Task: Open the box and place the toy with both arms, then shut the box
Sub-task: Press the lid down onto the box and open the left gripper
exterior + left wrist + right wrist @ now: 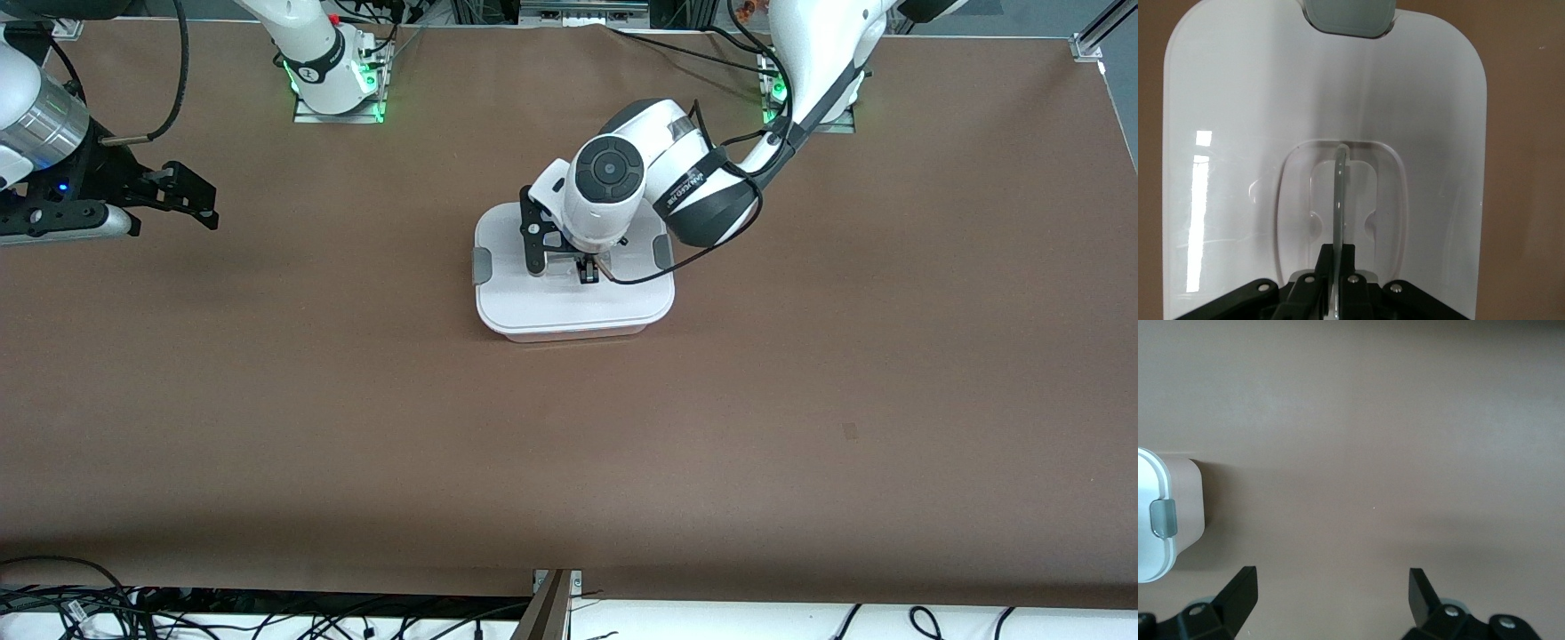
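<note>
Left gripper [588,270] sits atop box [569,302] mid-bench, jaws clenched on lid handle [1340,193]. Right gripper [182,197] waits w/ jaws released, well apart.

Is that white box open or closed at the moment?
Closed. The box has its white lid sitting flat on the tub, and the left gripper is shut on the lid's clear handle.

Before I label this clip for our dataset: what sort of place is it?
Probably a robotics lab bench: two arms bolted along a brown-covered table, loose cables at its edge, and one plastic box whose lid handle the left gripper grips.
</note>
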